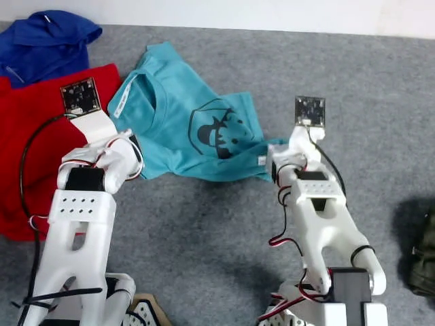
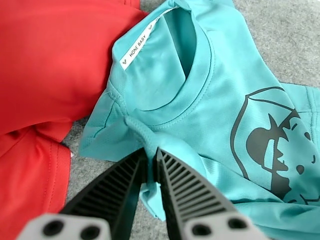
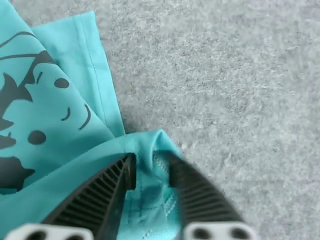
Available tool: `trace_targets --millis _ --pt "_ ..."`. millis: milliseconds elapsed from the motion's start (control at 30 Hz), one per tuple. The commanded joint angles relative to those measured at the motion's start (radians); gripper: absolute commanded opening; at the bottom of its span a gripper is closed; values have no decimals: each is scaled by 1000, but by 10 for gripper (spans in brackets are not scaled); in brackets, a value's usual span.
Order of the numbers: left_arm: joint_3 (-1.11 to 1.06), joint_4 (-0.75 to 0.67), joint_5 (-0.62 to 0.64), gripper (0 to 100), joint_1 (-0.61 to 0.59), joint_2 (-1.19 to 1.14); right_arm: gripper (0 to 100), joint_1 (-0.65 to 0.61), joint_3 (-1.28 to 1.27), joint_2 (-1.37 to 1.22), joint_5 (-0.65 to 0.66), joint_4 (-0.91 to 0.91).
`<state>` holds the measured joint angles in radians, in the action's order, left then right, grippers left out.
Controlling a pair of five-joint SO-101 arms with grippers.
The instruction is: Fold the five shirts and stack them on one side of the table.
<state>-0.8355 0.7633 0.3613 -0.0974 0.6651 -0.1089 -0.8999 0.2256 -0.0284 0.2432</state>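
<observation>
Teal shirt (image 1: 183, 129) lies rumpled on the counter (image 1: 224, 231) beside the red shirt (image 1: 34, 142), my left end effector (image 2: 150, 154) pinching a shoulder fold and my right end effector (image 3: 150, 161) opening around the opposite corner, so I can stretch it flat.

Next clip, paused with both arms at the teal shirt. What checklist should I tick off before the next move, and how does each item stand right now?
1. Left gripper shut on the teal shirt, on a pinched ridge near its collar: ok.
2. Right gripper shut on a corner of the teal shirt: not ok, it is opening.
3. Teal shirt lying flat: not ok, its lower part is bunched.
4. Teal shirt apart from the red shirt: not ok, its shoulder touches it.
5. Bare table in front of the arms to fold on: ok.
6. Left grip holds a single layer: cannot tell.
</observation>
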Motion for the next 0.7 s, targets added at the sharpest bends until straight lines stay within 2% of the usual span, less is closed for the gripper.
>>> trace_targets --millis 0,167,433,567,667 --pt "4 -21 5 6 19 28 249 -1 28 36 -8 4" --pt "-1 -21 5 6 19 28 178 4 -67 165 -12 4" --pt "-10 -21 3 6 21 28 173 2 -262 377 -8 7" --pt "-10 -21 3 6 21 28 173 -2 -237 367 -12 137" --pt "-10 -21 3 6 21 28 173 -8 -216 358 -12 171"
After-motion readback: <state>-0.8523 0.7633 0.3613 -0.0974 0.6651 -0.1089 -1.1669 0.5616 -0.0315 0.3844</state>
